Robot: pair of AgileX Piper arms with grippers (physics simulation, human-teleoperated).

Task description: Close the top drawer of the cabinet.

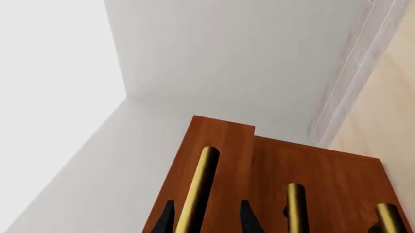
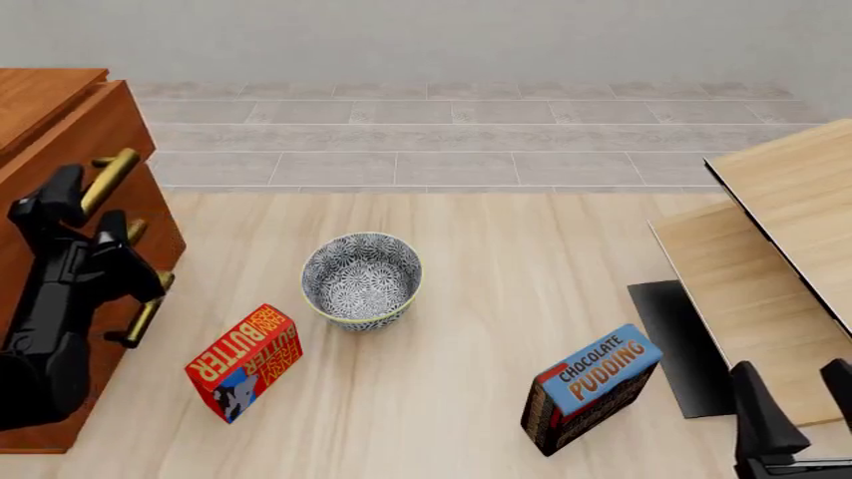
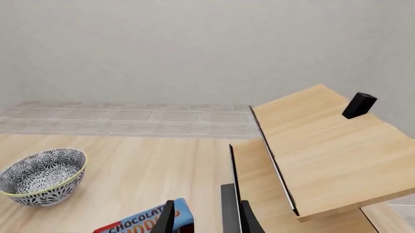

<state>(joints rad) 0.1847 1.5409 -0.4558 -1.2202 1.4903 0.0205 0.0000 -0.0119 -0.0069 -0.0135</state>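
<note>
The reddish-brown cabinet point(image 2: 40, 95) stands at the far left. Its top drawer point(image 2: 78, 140) carries a brass bar handle point(image 2: 110, 172). In the left wrist view the top drawer point(image 1: 220, 138) front sticks out a little past the cabinet point(image 1: 337, 177) front below it. My left gripper point(image 2: 80, 215) is at that handle point(image 1: 201, 189), open, with one dark finger point(image 1: 165, 219) on each side of the bar. My right gripper point(image 2: 795, 414) hangs open and empty at the near right, far from the cabinet.
A patterned bowl point(image 2: 361, 279) sits mid-floor, with a red butter box point(image 2: 243, 361) in front of it on the left. A chocolate pudding box point(image 2: 590, 387) stands near the right gripper. A pale wood rack with slanted boards stands at the right side, a small black block point(image 3: 358, 105) on it.
</note>
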